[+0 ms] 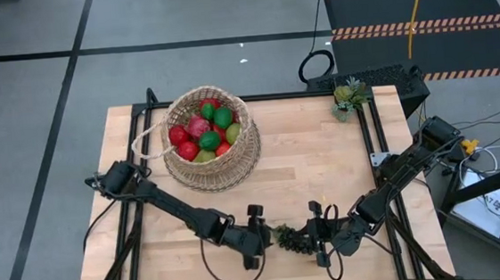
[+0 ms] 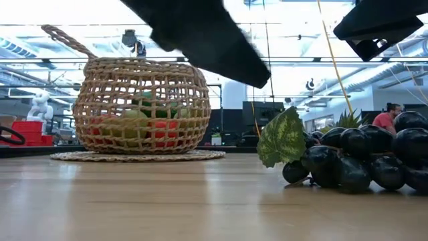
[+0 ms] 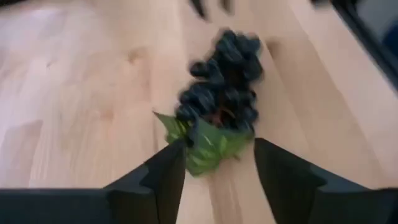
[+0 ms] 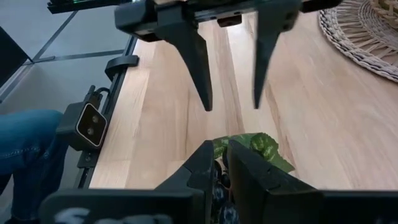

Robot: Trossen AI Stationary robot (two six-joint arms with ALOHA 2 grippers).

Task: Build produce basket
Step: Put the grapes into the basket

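The woven basket (image 1: pixel 234 164) (image 2: pixel 107 84) stands on the far left part of the table and holds red and green fruits (image 1: pixel 203 130). A dark grape bunch (image 1: pixel 290 237) (image 2: pixel 361 157) (image 3: pixel 224 81) with a green leaf (image 3: pixel 208 146) (image 4: pixel 258 149) lies on the wood near the near edge, between both grippers. My left gripper (image 1: pixel 264 233) (image 3: pixel 217 165) (image 4: pixel 231 106) is open. It hovers at the bunch's leaf end, a finger on either side of the leaf. My right gripper (image 1: pixel 314 235) (image 4: pixel 225 155) hovers above the opposite end, its fingers almost together. My right gripper is shut in the air above the grape bunch's end away from the leaf; dark grapes (image 4: pixel 221 190) show in the narrow gap between its fingers. It comes slanting down from the table's right side. Its own fingers do not touch the grapes. The bunch rests on the table.
A small potted plant (image 1: pixel 348 96) stands at the table's far right corner. The basket sits on a round woven mat (image 4: pixel 367 31). Bare wood lies between basket and grapes. A person in jeans (image 4: pixel 25 143) is by the near edge; another person (image 2: pixel 388 117) shows far behind.
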